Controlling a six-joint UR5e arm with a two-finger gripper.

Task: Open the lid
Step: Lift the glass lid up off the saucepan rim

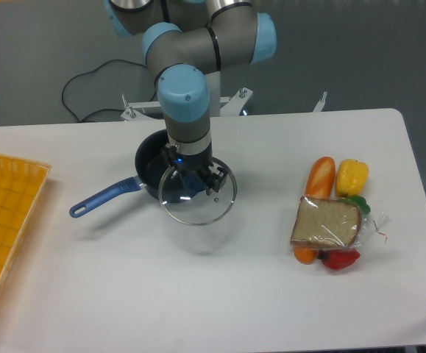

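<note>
The round clear glass lid (198,202) with a thin metal rim hangs lifted off the pot, shifted to the pot's front right. My gripper (190,183) is shut on the lid's blue knob, which is mostly hidden between the fingers. The dark blue saucepan (150,168) stands on the white table behind and left of the lid, its mouth largely uncovered, its long blue handle (104,198) pointing to the front left.
An orange mesh tray (3,220) lies at the left edge of the table. At the right sit a bagged slice of bread (326,223), an orange carrot-like piece (320,176), a yellow pepper (351,176) and a red piece (339,259).
</note>
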